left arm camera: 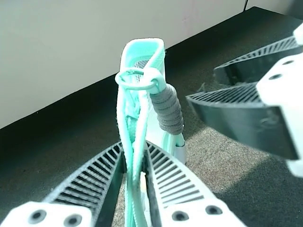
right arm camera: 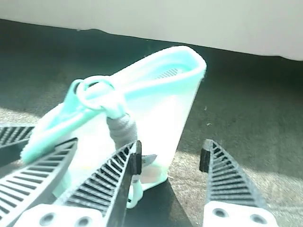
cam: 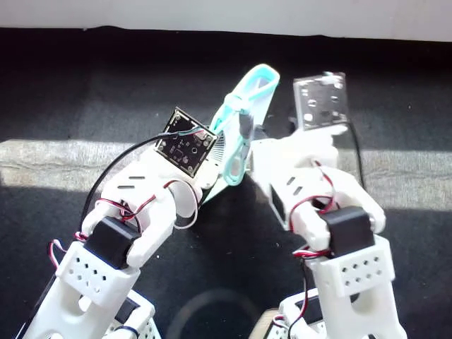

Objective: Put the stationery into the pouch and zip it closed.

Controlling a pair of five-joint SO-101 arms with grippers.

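The turquoise pouch (cam: 248, 99) stands on edge, lifted between the two arms over the dark table. My left gripper (left arm camera: 135, 163) is shut on the pouch's (left arm camera: 142, 52) zip edge near its lower end. A ring pull (left arm camera: 135, 79) with a grey tab (left arm camera: 168, 109) hangs from the zip just beyond the left fingers. My right gripper (right arm camera: 169, 158) is open, and one finger (right arm camera: 118, 179) lies close to the grey tab (right arm camera: 120, 128) without holding it. The pouch's (right arm camera: 163, 101) far end gapes a little. The right gripper (left arm camera: 203, 86) also appears open beside the pouch in the left wrist view.
A black cloth (cam: 85, 92) covers the table, with a bright band of sunlight (cam: 49, 162) across its middle. A pale wall (cam: 212, 14) runs along the far edge. Both arm bases (cam: 92, 282) stand well apart at the near edge.
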